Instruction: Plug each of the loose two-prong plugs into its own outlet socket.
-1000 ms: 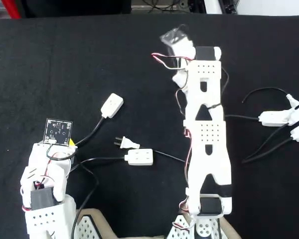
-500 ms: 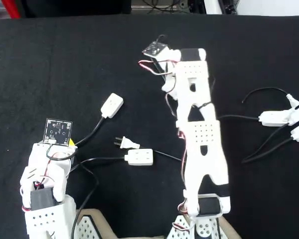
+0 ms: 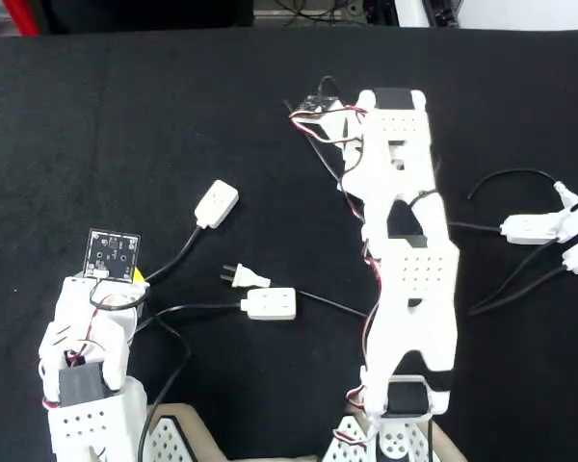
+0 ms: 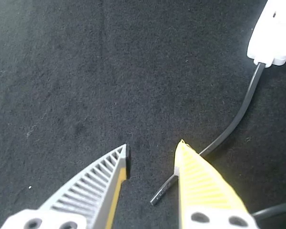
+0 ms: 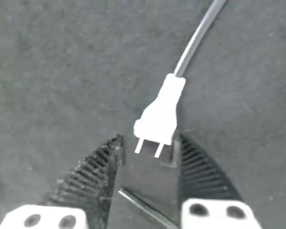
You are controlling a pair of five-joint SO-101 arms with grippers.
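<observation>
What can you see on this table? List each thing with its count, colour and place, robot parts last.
cloth: one, black, covering the table.
single socket: one, white with a black cord, left of centre.
socket block: one, white, near the centre.
loose plug: one, white, two prongs, beside the socket block.
second plug: one, white, prongs between the right gripper's fingertips.
connectors: about three, white, right edge; plug or socket unclear.
left arm: one, white, near left corner.
right arm: one, white, stretched across the centre.
left gripper: grey and yellow, open above the cloth.
right gripper: dark, open.
</observation>
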